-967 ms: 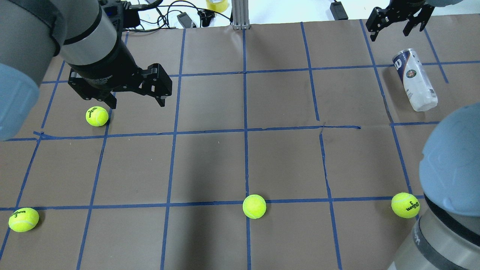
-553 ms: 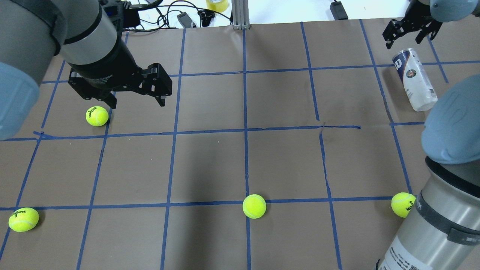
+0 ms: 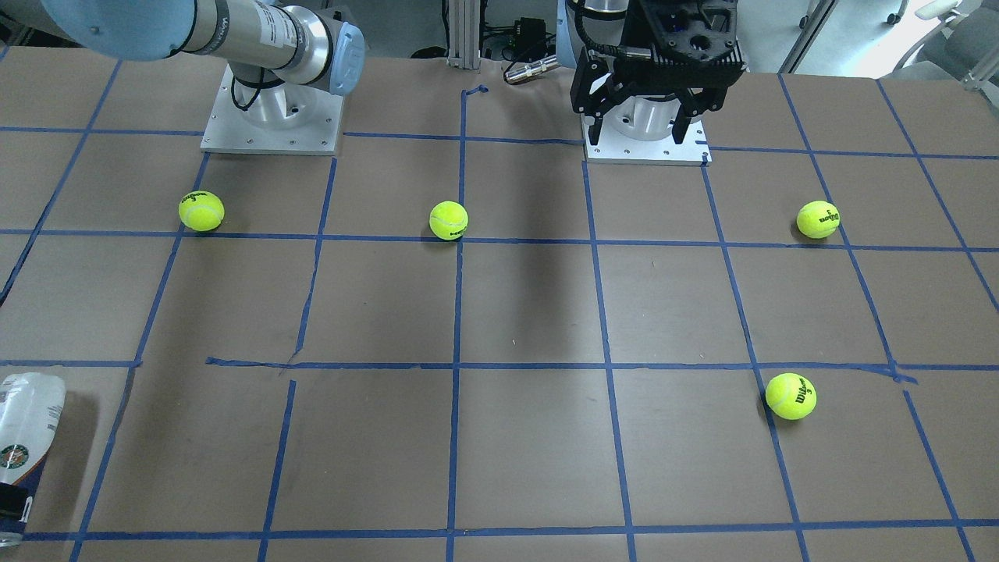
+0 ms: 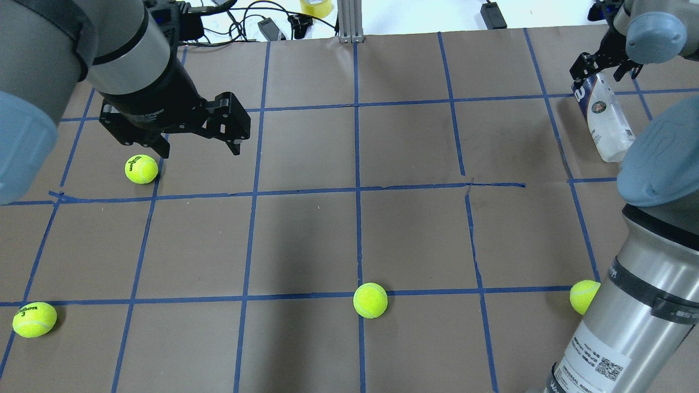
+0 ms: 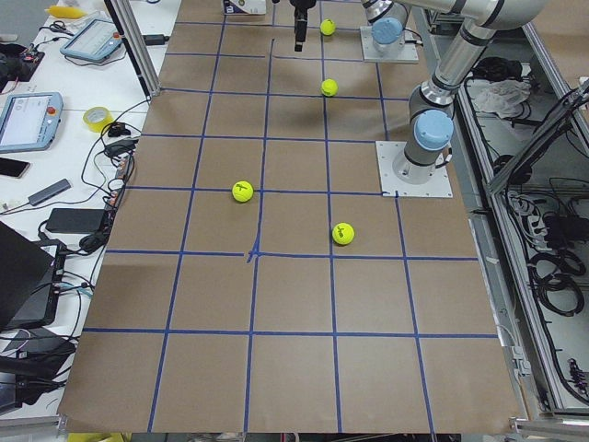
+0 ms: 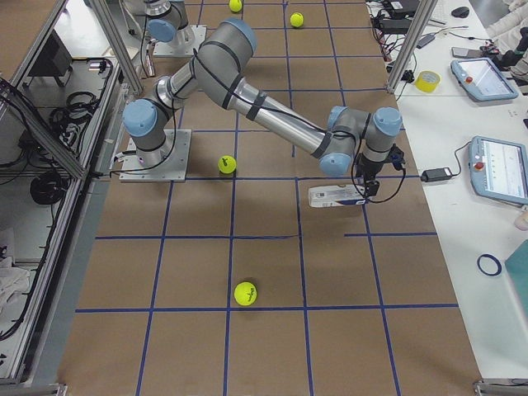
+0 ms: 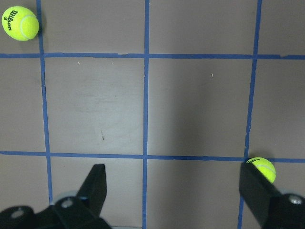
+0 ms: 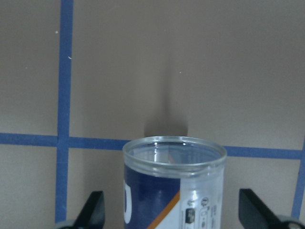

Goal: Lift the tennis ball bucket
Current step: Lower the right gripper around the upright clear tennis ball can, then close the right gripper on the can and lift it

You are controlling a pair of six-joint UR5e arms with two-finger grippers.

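Observation:
The tennis ball bucket [image 4: 607,121], a clear tube with a white and navy label, lies on its side at the table's far right. It also shows in the front view [image 3: 23,437] and the right side view [image 6: 332,196]. My right gripper [image 4: 599,70] is open and low over the tube's far end. In the right wrist view [image 8: 174,206] the tube's open rim [image 8: 174,151] sits between the two fingers, apart from them. My left gripper [image 4: 199,148] is open and empty, raised over the far left, beside a tennis ball [image 4: 141,169].
Tennis balls lie at the near left [image 4: 34,319], near middle [image 4: 370,300] and near right [image 4: 582,296], the last partly behind my right arm [image 4: 650,284]. Cables and a tape roll [image 4: 317,6] lie beyond the far edge.
My right gripper has moved right and down from the far edge onto the tube's far end, and its arm has swung in over the near right ball. The left arm has not moved.

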